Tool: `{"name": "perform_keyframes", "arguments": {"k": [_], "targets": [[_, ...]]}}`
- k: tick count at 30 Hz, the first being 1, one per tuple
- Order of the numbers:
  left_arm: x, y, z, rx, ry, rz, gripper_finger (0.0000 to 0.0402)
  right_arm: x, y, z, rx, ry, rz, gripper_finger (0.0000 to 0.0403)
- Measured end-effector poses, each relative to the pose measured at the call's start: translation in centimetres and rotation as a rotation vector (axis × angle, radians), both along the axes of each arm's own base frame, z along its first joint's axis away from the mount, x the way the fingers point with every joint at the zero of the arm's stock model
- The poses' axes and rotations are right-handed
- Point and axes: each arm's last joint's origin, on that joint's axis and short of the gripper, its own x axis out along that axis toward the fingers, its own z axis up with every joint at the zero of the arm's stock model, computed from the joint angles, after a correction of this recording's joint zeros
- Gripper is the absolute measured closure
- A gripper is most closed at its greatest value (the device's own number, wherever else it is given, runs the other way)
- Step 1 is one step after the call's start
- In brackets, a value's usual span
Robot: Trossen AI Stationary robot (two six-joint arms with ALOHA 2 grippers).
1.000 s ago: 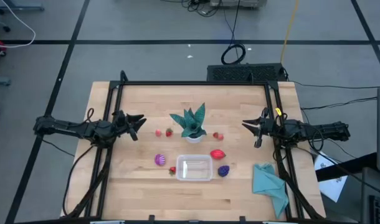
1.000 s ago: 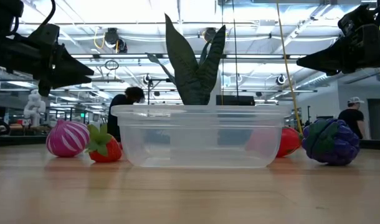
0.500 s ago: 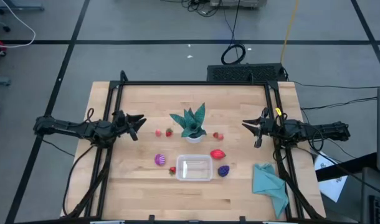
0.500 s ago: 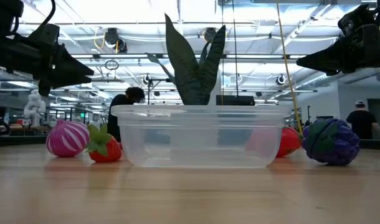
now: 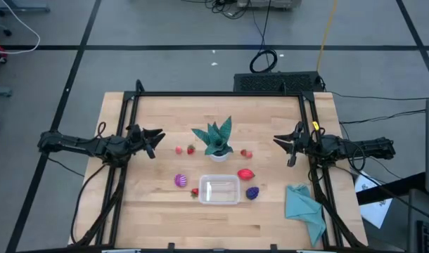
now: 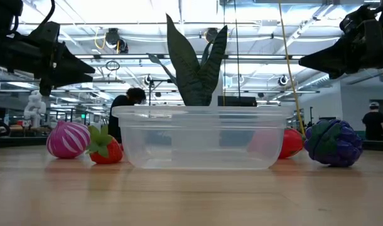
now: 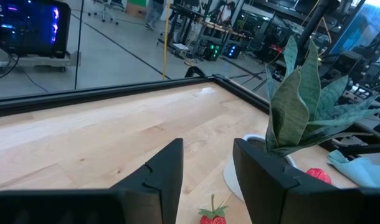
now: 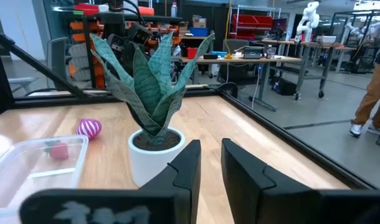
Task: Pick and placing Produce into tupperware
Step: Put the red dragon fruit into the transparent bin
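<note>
Nothing picked yet: the tupperware point(image 5: 219, 191) sits empty at the near centre of the table point(image 5: 165, 218). Produce lies loose around it: a strawberry point(image 5: 195, 192) just off its left side, the pink-purple ball point(image 5: 180, 180) a little farther left, the dark purple piece point(image 5: 252, 192) just off its right side, and the larger red piece point(image 5: 245, 173) just beyond its far right corner. Judged best first pick: one of these near pieces, approached from above so the fingers clear the container's wall. Farther back, the teal plant in a white pot point(image 5: 216, 141) stands mid-table with small strawberries either side point(image 5: 190, 149); reaching those means skirting the leaves. A teal cloth point(image 5: 304, 208) lies at near right, out of the way. Left gripper point(image 5: 157, 133) hovers at mid left, right gripper point(image 5: 278, 140) at mid right; both are partly open with nothing between the fingers.
</note>
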Motion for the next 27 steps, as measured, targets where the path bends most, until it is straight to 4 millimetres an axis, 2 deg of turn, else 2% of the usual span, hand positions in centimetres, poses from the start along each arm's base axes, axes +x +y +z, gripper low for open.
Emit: {"name": "perform_keyframes", "arguments": {"k": [3, 8, 11, 13, 17, 22, 24, 27], "targets": [[0.0, 0.0, 0.0, 0.008, 0.001, -0.001, 0.0256, 0.0, 0.0, 0.2, 0.011, -0.027, 0.000, 0.0348], [0.0, 0.0, 0.7, 0.144, 0.061, -0.029, 0.0256, 0.0, 0.1, 1.2, 0.040, -0.139, 0.037, 0.0348], [-0.3, 0.0, 3.1, 0.217, 0.039, -0.033, 0.0256, -0.2, 0.4, 2.8, 0.010, -0.299, 0.167, 0.0348], [-0.8, 0.0, 5.9, 0.275, 0.002, -0.040, 0.0256, -0.8, 0.6, 4.5, -0.056, -0.431, 0.241, 0.0348], [-2.8, 0.2, 12.6, 0.364, -0.066, -0.085, 0.0256, -2.8, 0.5, 9.5, -0.245, -0.588, 0.221, 0.0348], [-5.1, 0.6, 19.6, 0.406, -0.021, -0.058, 0.0256, -4.7, 0.4, 17.9, -0.416, -0.567, 0.202, 0.0348], [-5.4, 0.7, 21.7, 0.418, 0.034, -0.040, 0.0256, -4.3, 0.6, 21.2, -0.456, -0.512, 0.251, 0.0346], [-5.4, 0.8, 24.4, 0.417, 0.100, -0.034, 0.0256, -2.1, 0.9, 25.1, -0.494, -0.355, 0.294, 0.0339]]}}
